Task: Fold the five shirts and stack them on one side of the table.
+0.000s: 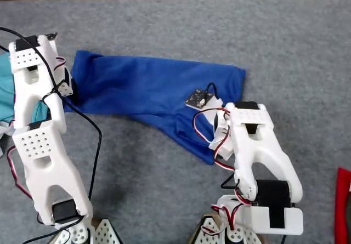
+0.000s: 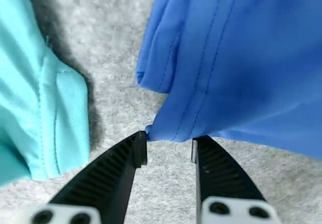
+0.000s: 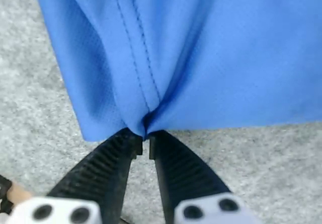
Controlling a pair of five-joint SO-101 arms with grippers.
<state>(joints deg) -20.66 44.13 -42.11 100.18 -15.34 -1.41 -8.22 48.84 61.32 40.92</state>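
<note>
Grey counter (image 1: 307, 46): a felt-like surface spreads under both grippers and carries all the cloth.
Blue shirt (image 1: 148, 88): it lies spread and rumpled between the two grippers, one end at the left gripper and the other end at the right gripper; stitched hems run along its folds (image 3: 201, 58).
Teal shirt (image 2: 45, 98): it lies bunched just beside the left gripper, on the side away from the blue shirt, with a strip of bare counter between the two cloths.
Red cloth (image 1: 344, 200): a sliver shows at the counter's edge, well apart from the right gripper, on its outer side.
Left gripper (image 2: 168, 146): the fingers are spread, and a corner of the blue shirt's hem sits between their tips, low over the counter.
Right gripper (image 3: 147, 143): the fingers are pressed nearly together, pinching a gathered fold of the blue shirt at its edge.
</note>
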